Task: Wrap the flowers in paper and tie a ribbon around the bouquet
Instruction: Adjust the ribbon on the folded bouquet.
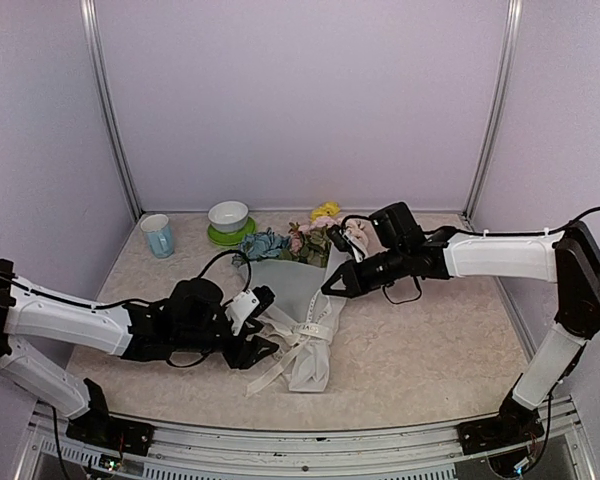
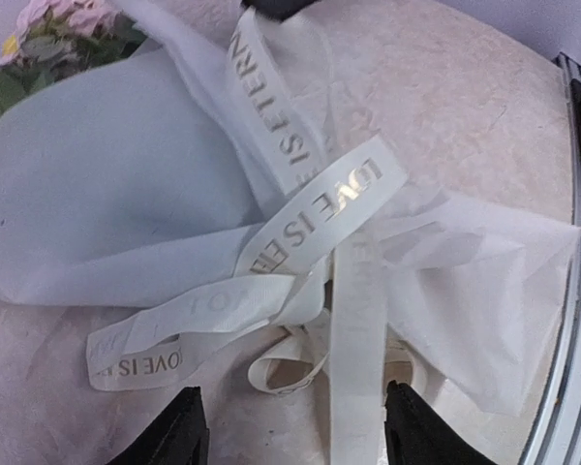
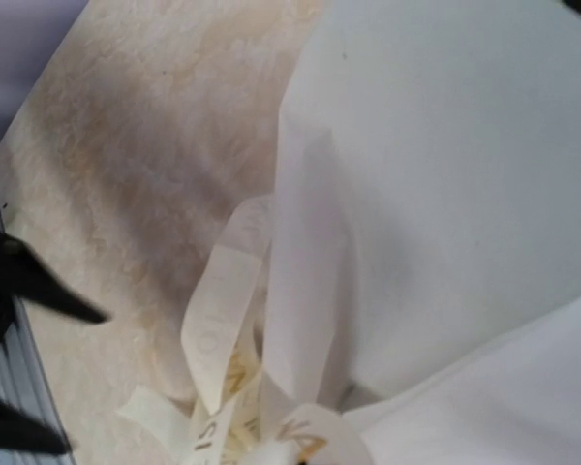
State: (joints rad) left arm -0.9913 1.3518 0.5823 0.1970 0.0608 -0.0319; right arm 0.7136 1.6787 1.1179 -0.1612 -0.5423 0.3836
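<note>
Left tool (image 2: pixel 292 391) part-open — ribbon (image 2: pixel 320 208) between its jaws, ungripped; right tool (image 1: pixel 332 283) shut beside the bouquet (image 1: pixel 295 290).

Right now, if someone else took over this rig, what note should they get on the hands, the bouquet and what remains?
Left hand: open, straddling a loose ribbon tail, gripping nothing.
Right hand: shut, beside the paper, a ribbon loop held in it.
Flowers lie wrapped on the table.
Done: wrapping; ribbon crossed around the narrow end.
Left: the knot looks loose; tighten it and check that it holds.
</note>
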